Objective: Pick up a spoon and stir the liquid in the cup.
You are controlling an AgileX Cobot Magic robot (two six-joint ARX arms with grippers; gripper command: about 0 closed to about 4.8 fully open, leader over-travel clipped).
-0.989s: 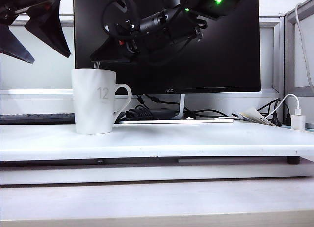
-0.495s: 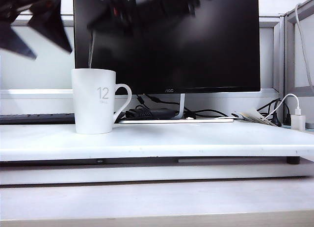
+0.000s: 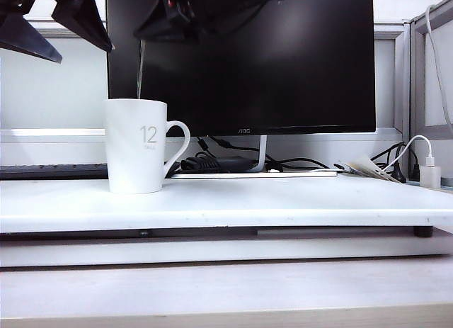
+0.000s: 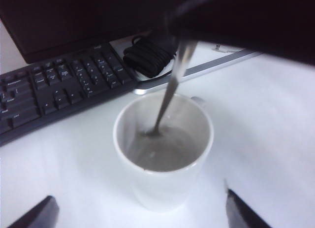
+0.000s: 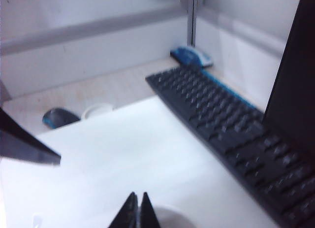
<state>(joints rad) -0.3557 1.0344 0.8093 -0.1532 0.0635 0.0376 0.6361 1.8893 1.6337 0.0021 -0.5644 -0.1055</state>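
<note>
Office desk cubicle

A black monitor (image 3: 283, 66), keyboard (image 5: 231, 124), mouse (image 5: 58, 116), tangled cables (image 3: 219, 161) and grey partition panels (image 3: 417, 80) surround the white bench (image 3: 283, 204).

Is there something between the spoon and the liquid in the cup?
Nothing visible. The spoon, held by the shut right tool above the cup, already reaches down into the liquid. The open left tool hovers to the left, clear of it.

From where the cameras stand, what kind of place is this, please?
Most likely an office desk or workstation. A computer monitor stands behind the white table, a black keyboard lies near the cup, and grey partition panels close the side.
</note>
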